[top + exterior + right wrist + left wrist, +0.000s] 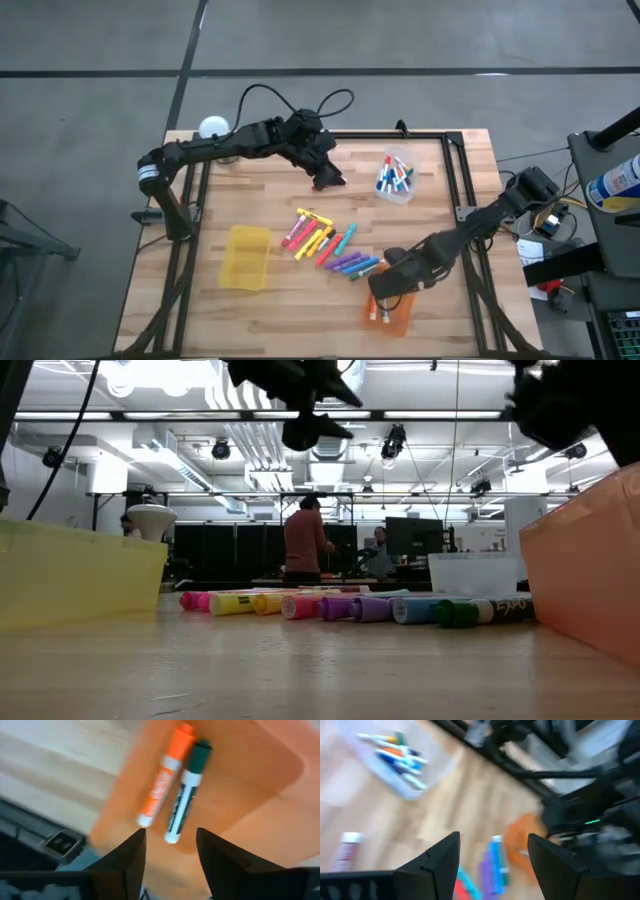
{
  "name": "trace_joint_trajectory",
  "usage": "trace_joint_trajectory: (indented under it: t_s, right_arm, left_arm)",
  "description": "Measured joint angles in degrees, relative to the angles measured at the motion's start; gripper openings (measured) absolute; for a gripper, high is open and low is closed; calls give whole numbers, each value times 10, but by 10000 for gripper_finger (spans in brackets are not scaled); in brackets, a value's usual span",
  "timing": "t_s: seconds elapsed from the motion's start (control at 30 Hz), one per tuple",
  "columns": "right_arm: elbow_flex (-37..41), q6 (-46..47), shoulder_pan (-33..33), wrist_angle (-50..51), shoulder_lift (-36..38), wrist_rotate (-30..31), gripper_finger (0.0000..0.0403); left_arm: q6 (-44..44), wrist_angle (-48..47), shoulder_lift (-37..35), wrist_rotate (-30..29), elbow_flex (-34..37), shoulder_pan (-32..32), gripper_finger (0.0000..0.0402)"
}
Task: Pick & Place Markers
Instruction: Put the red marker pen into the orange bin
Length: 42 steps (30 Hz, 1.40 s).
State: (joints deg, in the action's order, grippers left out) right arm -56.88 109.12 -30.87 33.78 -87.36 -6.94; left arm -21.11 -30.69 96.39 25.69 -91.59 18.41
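Note:
Several markers [325, 245] in pink, yellow, orange, teal, purple and blue lie in a loose row on the wooden table; the low view shows them [350, 607] lying on their sides. My right gripper [171, 834] is open over the orange bin [240, 780] near the front edge, its fingers pointing steeply down. An orange marker [162, 780] and a green marker [186, 790] lie side by side on the bin's floor, untouched. My left gripper [492, 837] hangs open above the table's far middle [328, 180], holding nothing.
A clear bin [397, 175] with several markers stands at the far right. A yellow bin [247, 257] stands at the near left. A black frame [465, 190] runs along the table's edges. A person [303, 540] stands in the room beyond the table.

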Motion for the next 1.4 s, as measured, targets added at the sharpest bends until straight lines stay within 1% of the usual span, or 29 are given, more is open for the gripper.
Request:
trace_joint_trajectory:
  t_s: [0.07, 0.23, 0.4, 0.53, 0.63, 0.77, 0.9, 1.2, 1.4]
  right_arm:
    - [-6, -20, 4, 1, 14, 19, 176]
    - [-7, -33, 13, 2, 60, 69, 179]
    - [-7, -40, 16, 2, 114, 123, 180]
    - [-7, -57, 15, 2, 154, 182, 180]
    - [-7, -65, 15, 2, 180, 232, 180]
    - [-7, -71, 15, 2, 203, 283, 180]
    - [-7, -72, 16, 1, 218, 311, 180]
    - [-7, -72, 23, 2, 220, 314, 180]
    - [-7, -86, 35, 2, 220, 315, 180]
  left_arm:
    - [37, -13, 3, -34, 0, 2, 225]
    - [91, -44, 23, -55, 0, 13, 225]
    - [152, -74, 63, -118, 0, 27, 225]
    - [213, -80, 94, -174, 0, 32, 225]
    - [237, -81, 118, -208, 0, 36, 225]
    - [241, -82, 151, -216, 0, 46, 225]
    - [265, -84, 184, -216, 0, 53, 225]
    - [283, -85, 244, -214, 0, 55, 225]
    - [290, -89, 259, -214, 0, 55, 218]
